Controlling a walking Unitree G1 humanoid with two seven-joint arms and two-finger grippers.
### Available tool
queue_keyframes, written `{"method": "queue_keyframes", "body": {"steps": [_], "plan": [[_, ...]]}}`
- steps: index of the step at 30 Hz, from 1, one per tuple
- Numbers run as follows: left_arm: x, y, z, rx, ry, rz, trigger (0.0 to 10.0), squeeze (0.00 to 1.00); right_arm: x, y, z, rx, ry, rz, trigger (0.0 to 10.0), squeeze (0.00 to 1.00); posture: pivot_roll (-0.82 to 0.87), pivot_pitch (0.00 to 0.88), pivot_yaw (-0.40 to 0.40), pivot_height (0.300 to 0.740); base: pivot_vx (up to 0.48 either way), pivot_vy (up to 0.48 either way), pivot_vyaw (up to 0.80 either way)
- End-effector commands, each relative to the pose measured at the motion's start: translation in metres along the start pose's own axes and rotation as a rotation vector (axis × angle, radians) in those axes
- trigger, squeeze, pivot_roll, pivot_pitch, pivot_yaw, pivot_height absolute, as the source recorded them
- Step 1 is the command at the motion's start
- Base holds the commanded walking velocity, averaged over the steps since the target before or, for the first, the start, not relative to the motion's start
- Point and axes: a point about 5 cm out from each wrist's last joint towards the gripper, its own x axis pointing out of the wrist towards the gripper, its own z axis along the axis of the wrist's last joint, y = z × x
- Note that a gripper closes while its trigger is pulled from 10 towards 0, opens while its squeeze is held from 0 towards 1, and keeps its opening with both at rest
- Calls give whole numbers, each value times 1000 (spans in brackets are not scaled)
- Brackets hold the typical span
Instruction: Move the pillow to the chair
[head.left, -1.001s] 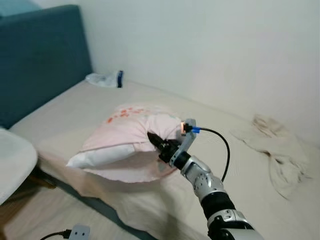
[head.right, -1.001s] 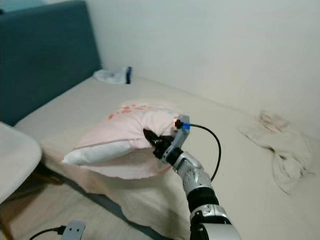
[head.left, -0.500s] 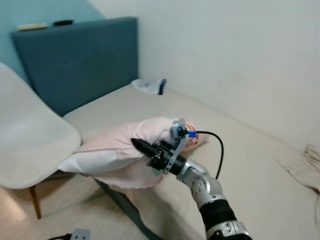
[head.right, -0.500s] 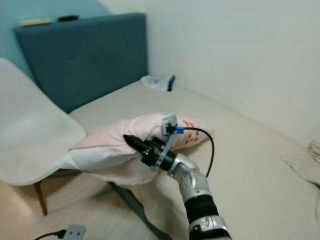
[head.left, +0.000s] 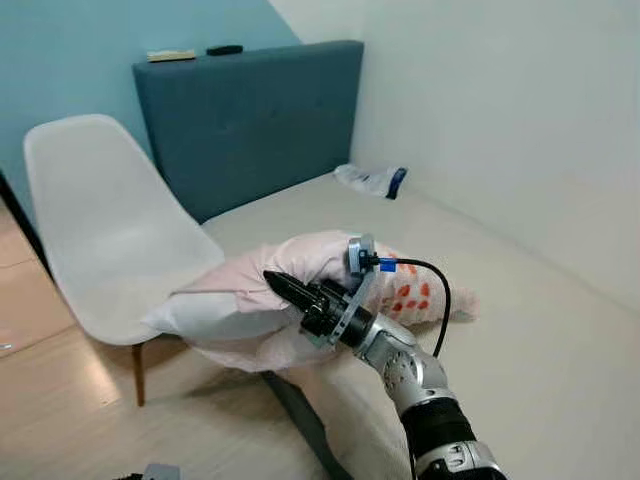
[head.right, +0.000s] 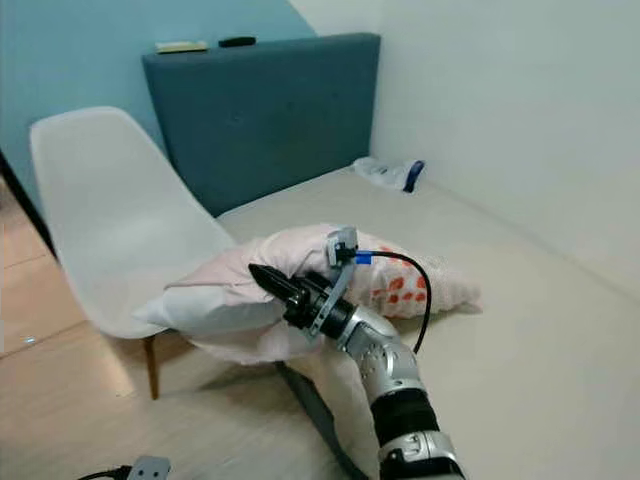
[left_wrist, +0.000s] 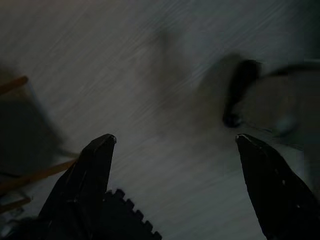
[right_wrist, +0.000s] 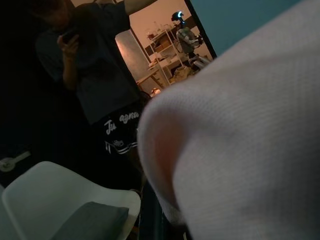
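A pink and white pillow (head.left: 240, 295) with red print hangs off the bed's near edge, and its white end reaches over the seat edge of a white shell chair (head.left: 100, 230). My right gripper (head.left: 288, 290) is shut on a fold of the pillow's top side, with the black fingers pointing toward the chair. In the right wrist view the pillow fabric (right_wrist: 250, 130) bulges close to the lens, with the chair (right_wrist: 60, 195) beyond it. My left gripper (left_wrist: 175, 142) hangs open over the dim wooden floor, its fingers (left_wrist: 90, 170) wide apart.
The beige bed (head.left: 540, 330) runs to the right along a white wall, with a blue headboard (head.left: 250, 110) behind. A plastic-wrapped item (head.left: 372, 180) lies in the bed's far corner. The camera mount on my left gripper shows over the floor. A person in dark clothes (right_wrist: 100, 85) stands beyond the chair.
The camera has swung left, bringing the chair fully into view. My right gripper has carried the pillow closer to the chair.
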Motion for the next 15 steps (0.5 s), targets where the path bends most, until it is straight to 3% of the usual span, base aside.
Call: {"method": "queue_keyframes", "body": {"steps": [1,8,15], "plan": [[0,1,1,9,0,-3,10000,0,18,17,5,13,-56,105,10000,0,143,0,-59,740,0,0,769],[0,0,1,15,1,-5,10000,0,26,32,18,48,-113,220,10000,0,145,0,-61,740,0,0,768],[1,0,3,12,-3,-4,10000,0,32,36,31,42,-162,235,10000,0,149,0,-62,740,0,0,763]]}}
